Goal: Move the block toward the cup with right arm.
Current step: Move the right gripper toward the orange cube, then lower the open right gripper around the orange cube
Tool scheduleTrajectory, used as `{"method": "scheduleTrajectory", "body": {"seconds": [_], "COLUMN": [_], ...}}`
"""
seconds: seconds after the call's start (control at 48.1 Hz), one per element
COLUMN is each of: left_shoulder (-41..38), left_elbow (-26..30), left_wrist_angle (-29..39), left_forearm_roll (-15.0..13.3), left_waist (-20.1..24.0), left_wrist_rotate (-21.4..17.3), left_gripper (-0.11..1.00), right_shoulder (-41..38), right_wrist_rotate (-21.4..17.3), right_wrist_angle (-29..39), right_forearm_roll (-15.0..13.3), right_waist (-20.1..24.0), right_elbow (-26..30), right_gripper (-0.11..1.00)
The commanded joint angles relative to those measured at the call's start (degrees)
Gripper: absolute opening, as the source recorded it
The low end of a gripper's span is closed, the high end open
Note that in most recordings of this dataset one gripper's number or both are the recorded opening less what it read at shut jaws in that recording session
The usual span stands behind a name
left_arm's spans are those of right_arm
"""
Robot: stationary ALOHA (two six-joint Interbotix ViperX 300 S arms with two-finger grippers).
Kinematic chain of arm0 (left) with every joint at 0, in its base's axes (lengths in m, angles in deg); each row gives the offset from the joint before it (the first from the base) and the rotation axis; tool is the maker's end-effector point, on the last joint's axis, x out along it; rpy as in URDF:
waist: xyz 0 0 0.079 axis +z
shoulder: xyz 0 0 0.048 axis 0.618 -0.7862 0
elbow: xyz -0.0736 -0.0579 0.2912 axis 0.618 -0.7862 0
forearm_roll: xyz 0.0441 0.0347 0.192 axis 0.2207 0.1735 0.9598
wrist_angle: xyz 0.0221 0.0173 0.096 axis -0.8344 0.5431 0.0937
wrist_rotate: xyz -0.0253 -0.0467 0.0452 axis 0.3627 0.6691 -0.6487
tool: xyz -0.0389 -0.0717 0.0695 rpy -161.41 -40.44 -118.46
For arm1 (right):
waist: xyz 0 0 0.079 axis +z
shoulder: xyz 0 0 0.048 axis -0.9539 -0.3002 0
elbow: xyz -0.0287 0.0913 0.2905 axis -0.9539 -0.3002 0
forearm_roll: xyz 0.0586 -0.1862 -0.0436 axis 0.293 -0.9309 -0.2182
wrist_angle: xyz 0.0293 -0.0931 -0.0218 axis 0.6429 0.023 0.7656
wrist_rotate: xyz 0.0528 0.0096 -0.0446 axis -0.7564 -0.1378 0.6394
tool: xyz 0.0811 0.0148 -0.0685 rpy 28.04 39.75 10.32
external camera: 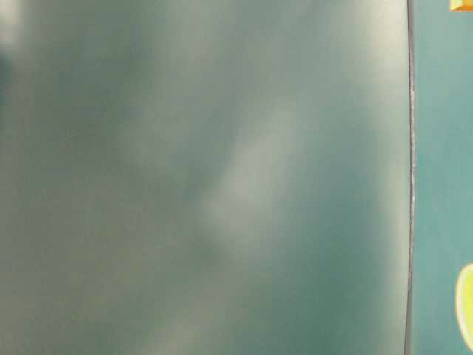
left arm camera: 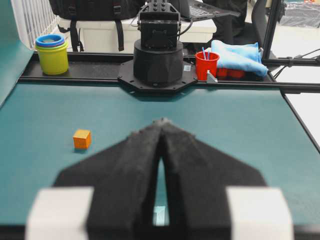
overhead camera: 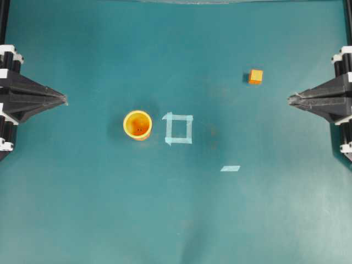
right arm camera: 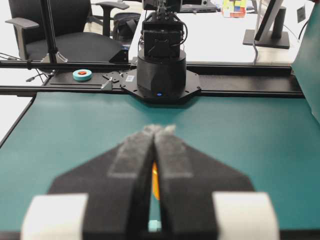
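My right hand [overhead camera: 290,99] is closed and empty at the right edge of the counter [overhead camera: 264,220]. The block [overhead camera: 256,76] lies near it, a little to the far side. The cup [overhead camera: 137,125] stands well beyond, past the tape square [overhead camera: 179,128]. My left hand [overhead camera: 64,99] is also closed.

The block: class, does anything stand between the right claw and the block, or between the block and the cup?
Nothing stands between the right claw and the block; only bare table. Between the block and the cup, the tape square lies flat on the table beside the cup, near the straight line; it may not hinder the push.
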Motion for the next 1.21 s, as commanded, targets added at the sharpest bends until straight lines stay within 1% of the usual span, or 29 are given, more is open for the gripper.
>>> {"method": "scheduleTrajectory", "body": {"seconds": [0.0, 0.062, 0.146, 0.27, 0.374, 0.52, 0.644, 0.707, 0.873, 0.977, 1.081, 1.185], "left_shoulder": [-0.79, -0.79, -0.79, -0.88, -0.79, -0.79, -0.79, -0.88, -0.79, -0.88, -0.88, -0.88], "left_elbow": [1.58, 1.58, 1.58, 1.67, 1.67, 1.67, 1.67, 1.67, 1.67, 1.67, 1.67, 1.67], "left_wrist_angle": [2.37, 4.04, 4.75, 4.83, 4.92, 4.92, 4.83, 4.75, 4.66, 4.75, 4.75, 4.75], "left_forearm_roll": [0.09, 0.18, 0.18, 0.18, 0.18, 0.18, 0.18, 0.18, 0.18, 0.18, 0.18, 0.09], "left_waist": [0.09, 0.09, 0.09, 0.0, 0.09, 0.09, 0.09, 0.09, 0.0, 0.0, 0.09, 0.09], "left_wrist_rotate": [0.26, 0.35, 0.35, 0.35, 0.35, 0.35, 0.35, 0.35, 0.35, 0.35, 0.35, 0.35], "left_gripper": [-0.01, 0.02, 0.0, 0.0, 0.0, 0.0, 0.0, 0.0, 0.0, 0.0, 0.0, 0.0], "right_shoulder": [-0.26, -0.97, -2.02, -3.87, -5.19, -6.94, -8.96, -10.63, -16.26, -20.65, -26.1, -31.11], "right_wrist_rotate": [-0.09, -0.44, -0.79, -1.05, -1.05, -1.05, -0.88, -0.88, -0.88, -0.88, -0.7, -0.62], "right_wrist_angle": [-0.09, 1.93, 6.24, 13.8, 17.84, 20.57, 20.83, 20.83, 20.65, 20.65, 20.83, 21.53], "right_forearm_roll": [0.09, 0.26, 0.35, 0.26, 0.35, 0.18, -0.09, -0.18, -0.18, -0.18, -0.7, -2.64], "right_waist": [-0.62, -1.49, -3.08, -6.77, -9.84, -13.62, -15.38, -16.26, -17.75, -18.37, -19.16, -20.21], "right_elbow": [0.79, 1.05, 1.85, 3.43, 4.04, 4.31, 4.31, 4.39, 5.27, 6.5, 8.35, 10.63], "right_gripper": [0.0, 0.0, 0.0, 0.0, 0.0, 0.0, 0.02, 0.09, 0.43, 0.6, 0.67, 0.68]}}
